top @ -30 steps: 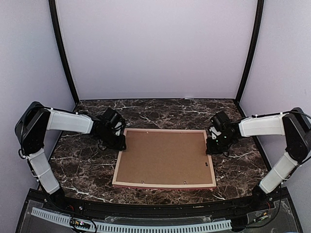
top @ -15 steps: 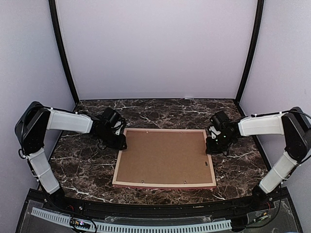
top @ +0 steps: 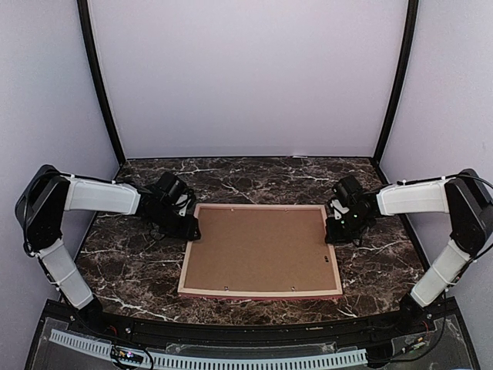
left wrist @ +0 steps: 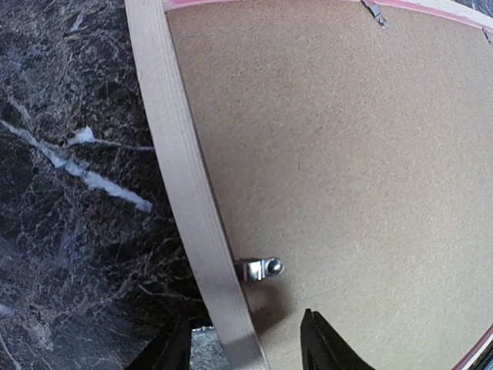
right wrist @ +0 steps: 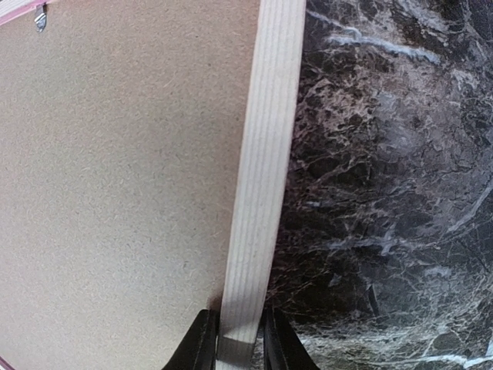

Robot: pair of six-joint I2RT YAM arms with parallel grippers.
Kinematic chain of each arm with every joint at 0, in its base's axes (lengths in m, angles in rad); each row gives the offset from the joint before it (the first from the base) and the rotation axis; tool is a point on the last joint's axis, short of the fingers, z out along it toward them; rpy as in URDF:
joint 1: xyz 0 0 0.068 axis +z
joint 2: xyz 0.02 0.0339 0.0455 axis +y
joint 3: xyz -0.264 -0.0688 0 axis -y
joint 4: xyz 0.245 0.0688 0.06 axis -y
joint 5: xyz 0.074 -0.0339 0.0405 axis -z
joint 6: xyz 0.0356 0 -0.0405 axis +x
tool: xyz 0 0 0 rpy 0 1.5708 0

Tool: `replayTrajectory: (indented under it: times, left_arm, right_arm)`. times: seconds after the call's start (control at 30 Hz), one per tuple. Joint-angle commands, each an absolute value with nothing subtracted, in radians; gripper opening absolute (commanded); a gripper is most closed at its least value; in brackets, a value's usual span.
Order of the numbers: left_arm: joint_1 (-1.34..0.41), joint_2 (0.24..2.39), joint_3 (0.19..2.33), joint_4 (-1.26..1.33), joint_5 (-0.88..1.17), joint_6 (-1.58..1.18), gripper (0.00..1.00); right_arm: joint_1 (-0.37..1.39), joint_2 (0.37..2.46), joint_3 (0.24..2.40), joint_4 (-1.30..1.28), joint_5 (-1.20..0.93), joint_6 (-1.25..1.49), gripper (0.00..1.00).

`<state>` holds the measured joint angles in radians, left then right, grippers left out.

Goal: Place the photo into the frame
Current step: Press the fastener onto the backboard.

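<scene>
Finishing, I reckon: the thin pale-wood picture frame (top: 260, 294) lies face-down on the dark marble worktop (top: 131, 262), right hand (right wrist: 235, 339) pinching its right rail, left hand (left wrist: 243, 343) open astride the left; next, release without dragging.

The overhead view is bright and evenly lit from above: diffuse light washes the plain lilac walls (top: 246, 77) nearly flat and leaves only faint, soft-edged shadows on the dark white-veined marble tabletop (top: 131, 262), with fine detail slightly soft. In the left wrist view the wide lens bows the side rail of the pale-sided pink wooden picture frame (left wrist: 185, 177) into a curve, a small silver metal tab (left wrist: 260, 268) glints, and shadow pools at the bottom edge. The right wrist view is crisp on the speckled brown fibreboard backing (right wrist: 115, 193), with white marble veins glaring at the upper right.
</scene>
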<state>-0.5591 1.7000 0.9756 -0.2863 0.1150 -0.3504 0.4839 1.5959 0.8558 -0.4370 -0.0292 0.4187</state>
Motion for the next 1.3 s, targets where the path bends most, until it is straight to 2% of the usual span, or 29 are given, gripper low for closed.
replayTrajectory:
  times: [0.0, 0.33, 0.63, 0.93, 1.27]
  left_arm:
    - [-0.557, 1.654, 0.932, -0.314, 0.107, -0.385, 0.47]
    - [-0.557, 1.642, 0.897, -0.307, 0.107, -0.416, 0.32]
    - [-0.559, 1.615, 0.865, -0.303, 0.054, -0.487, 0.20]
    - [-0.578, 1.616, 0.855, -0.283, 0.039, -0.544, 0.17]
    - [-0.598, 1.645, 0.862, -0.278, 0.042, -0.556, 0.17]
  right_arm:
    - [0.485, 1.632, 0.853, -0.433, -0.026, 0.411, 0.24]
    - [0.486, 1.615, 0.850, -0.437, -0.028, 0.421, 0.33]
    - [0.486, 1.555, 0.855, -0.457, -0.047, 0.441, 0.51]
    - [0.520, 1.472, 0.802, -0.483, -0.086, 0.477, 0.57]
    - [0.604, 1.417, 0.706, -0.473, -0.090, 0.533, 0.58]
